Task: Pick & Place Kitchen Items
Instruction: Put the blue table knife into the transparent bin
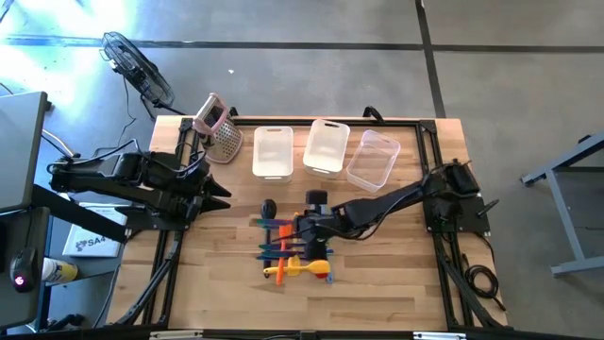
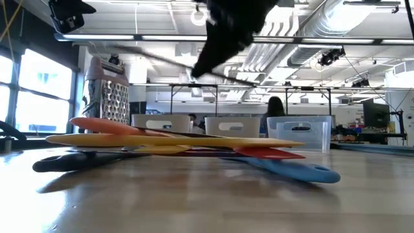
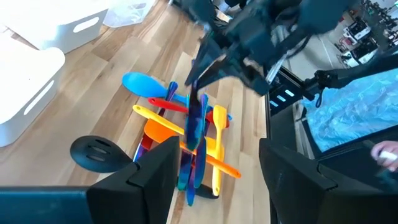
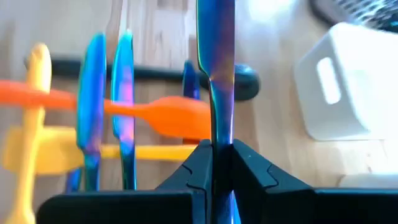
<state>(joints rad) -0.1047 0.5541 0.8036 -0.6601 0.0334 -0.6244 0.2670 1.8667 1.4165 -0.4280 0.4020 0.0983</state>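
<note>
Just above the utensil pile (image 1: 294, 247) at mid-table, the right gripper (image 4: 222, 163) is pinched on a slim blue-purple utensil (image 4: 216, 56) — held clear, presumably for carrying to a bin (image 1: 272, 151). At the left edge, the left gripper (image 1: 219, 195) is parked, fingers spread.

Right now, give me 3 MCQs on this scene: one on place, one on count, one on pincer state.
1. Where does the grater stand?
A. left of the bins
B. right of the bins
C. among the utensils

2. How many bins stand in the row?
A. two
B. three
C. five

3. What is the right pincer doing?
A. open, empty
B. shut on a blue-purple utensil
C. holding the grater

Answers:
1 A, high view shows it left of the row.
2 B, three side by side.
3 B, right wrist view shows the utensil pinched between the fingers.
</note>
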